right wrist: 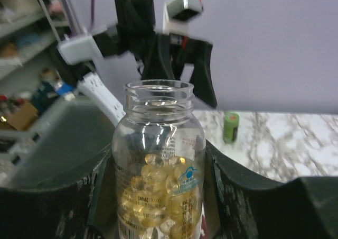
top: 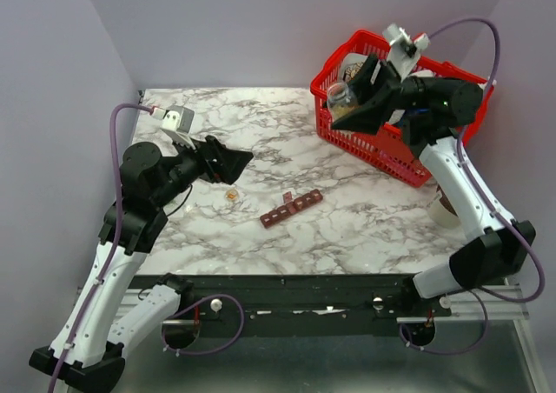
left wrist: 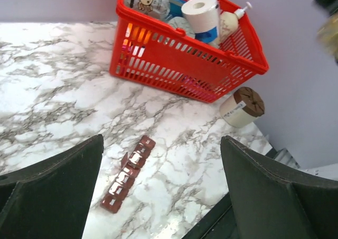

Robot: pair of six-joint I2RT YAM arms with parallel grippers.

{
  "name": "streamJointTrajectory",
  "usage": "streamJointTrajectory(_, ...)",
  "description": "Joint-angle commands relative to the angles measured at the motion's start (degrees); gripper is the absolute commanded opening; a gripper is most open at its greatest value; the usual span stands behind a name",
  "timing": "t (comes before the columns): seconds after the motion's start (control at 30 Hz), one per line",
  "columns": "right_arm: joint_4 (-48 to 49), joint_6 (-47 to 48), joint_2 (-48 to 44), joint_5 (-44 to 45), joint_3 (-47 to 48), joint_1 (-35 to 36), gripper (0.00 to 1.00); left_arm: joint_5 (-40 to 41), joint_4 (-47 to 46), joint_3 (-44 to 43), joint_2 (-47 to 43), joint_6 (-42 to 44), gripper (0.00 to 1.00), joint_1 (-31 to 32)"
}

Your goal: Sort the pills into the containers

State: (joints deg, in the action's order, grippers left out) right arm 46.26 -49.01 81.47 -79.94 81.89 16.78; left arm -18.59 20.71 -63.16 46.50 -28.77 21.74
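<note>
A few tiny orange-tan pills [top: 231, 196] lie on the marble table, just below my left gripper [top: 239, 169], which is wide open and empty. The dark red-brown compartment strip [top: 291, 208] lies mid-table and also shows in the left wrist view [left wrist: 128, 173] between the open fingers of the left gripper [left wrist: 161, 144]. My right gripper [top: 347, 99] is raised over the basket's left end, shut on a clear uncapped bottle [right wrist: 158, 159] about half full of amber capsules. The right gripper [right wrist: 158, 167] has its jaws on both sides of the bottle.
A red plastic basket [top: 382, 154] holding a paper roll and packets stands at the back right, also in the left wrist view [left wrist: 174, 70]. A white roll with a brown top [left wrist: 242, 107] lies near the right edge. A small green cap-like cylinder [right wrist: 231, 127] stands on the table.
</note>
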Motion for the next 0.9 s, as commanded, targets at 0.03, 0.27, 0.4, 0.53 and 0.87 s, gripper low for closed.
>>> streamJointTrajectory(0.03,40.89,-35.35,3.80,6.29,5.75,-0.95,0.14,4.00,-0.94,3.21,-1.50,1.97,0.99,-0.38)
streamJointTrajectory(0.27,15.89,-19.49,-4.03,18.76,-3.24,-1.22,0.13,4.18,-0.67,4.18,-3.17,3.02,0.99,-0.38)
streamJointTrajectory(0.4,-44.52,19.22,-1.85,29.03,17.57,-0.17,0.11,3.82,-0.76,3.66,-2.64,3.02,0.99,-0.38)
streamJointTrajectory(0.53,-61.52,46.65,-0.09,41.78,24.97,1.77,0.11,3.73,0.03,2.86,-2.38,3.64,0.99,-0.38)
streamJointTrajectory(0.87,-4.72,9.38,-0.18,-9.38,16.58,4.75,0.14,3.03,-0.05,3.30,-2.03,4.96,0.99,-0.38)
